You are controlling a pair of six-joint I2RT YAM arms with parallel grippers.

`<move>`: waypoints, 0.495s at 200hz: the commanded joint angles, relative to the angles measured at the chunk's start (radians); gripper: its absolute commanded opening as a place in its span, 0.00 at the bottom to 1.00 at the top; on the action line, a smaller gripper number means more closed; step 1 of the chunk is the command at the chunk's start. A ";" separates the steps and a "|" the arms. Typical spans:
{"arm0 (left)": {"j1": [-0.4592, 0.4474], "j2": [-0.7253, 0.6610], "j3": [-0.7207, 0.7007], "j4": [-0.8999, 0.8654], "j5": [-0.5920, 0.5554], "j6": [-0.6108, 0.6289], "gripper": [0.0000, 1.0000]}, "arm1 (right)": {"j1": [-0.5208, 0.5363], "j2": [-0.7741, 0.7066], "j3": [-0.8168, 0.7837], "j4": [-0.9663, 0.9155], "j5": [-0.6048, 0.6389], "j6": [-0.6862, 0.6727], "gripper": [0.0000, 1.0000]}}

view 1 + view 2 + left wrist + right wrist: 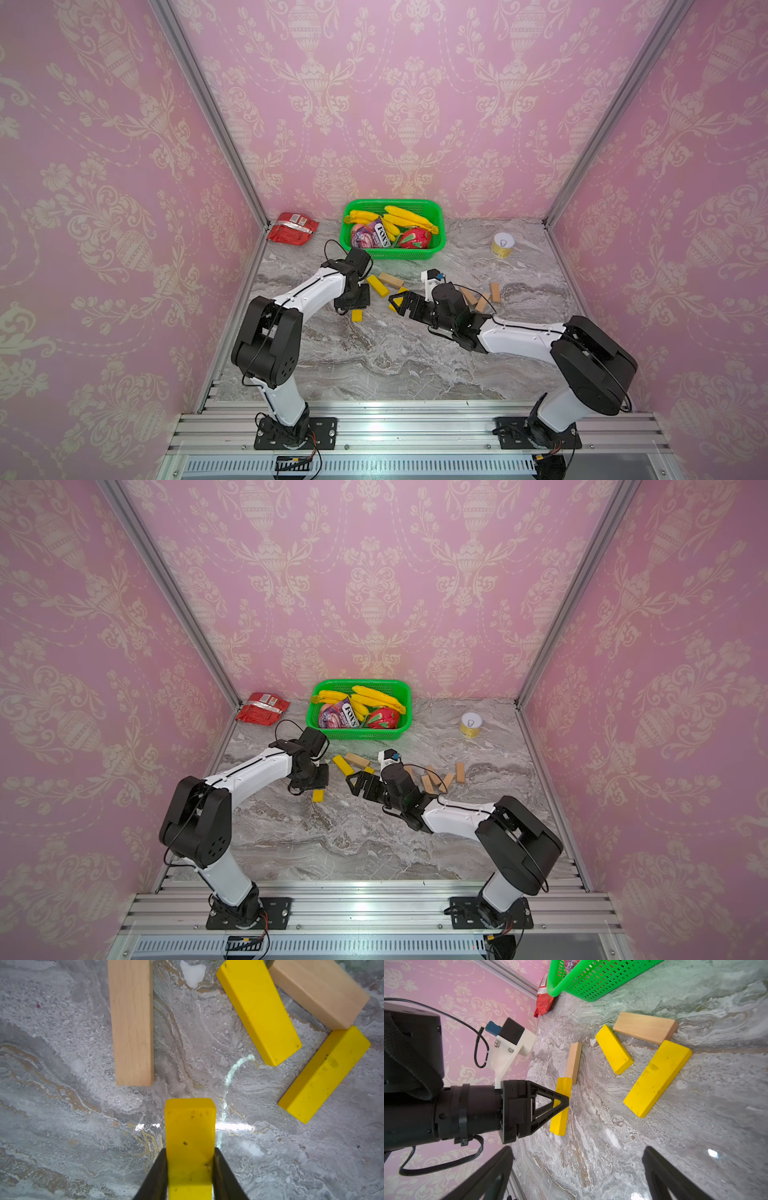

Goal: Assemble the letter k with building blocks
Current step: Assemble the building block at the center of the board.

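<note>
Marble table, grey and veined, sits inside pink floral walls. Nearest us, two white-and-black arms rise from a metal rail.

We see the left gripper clamped on a yellow block. Its black fingers press both long sides and the block sticks out ahead. We cannot tell whether the block touches the table.

The right gripper is spread wide and holds nothing. It sits low over the table, facing the left one.

Just past the held block lies a wood block, flat and roughly in line with it. Beside that, two more yellow blocks lie flat at a slant to each other. The larger-looking one is just ahead of the right gripper's fingers. A second wood block lies beyond them, one end at the tip of a yellow block.

Farther toward the robot's right, partly hidden by the right arm, several more wood blocks lie scattered close together.

At the far wall, in both top views, stands a green basket holding bananas, a packet and a dragon fruit. A red bag lies in the far left corner. A small yellow can stands at far right.
</note>
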 commanded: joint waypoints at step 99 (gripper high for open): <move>0.032 -0.089 -0.112 -0.035 -0.104 0.055 0.06 | 0.087 0.050 0.018 -0.008 -0.055 0.091 1.00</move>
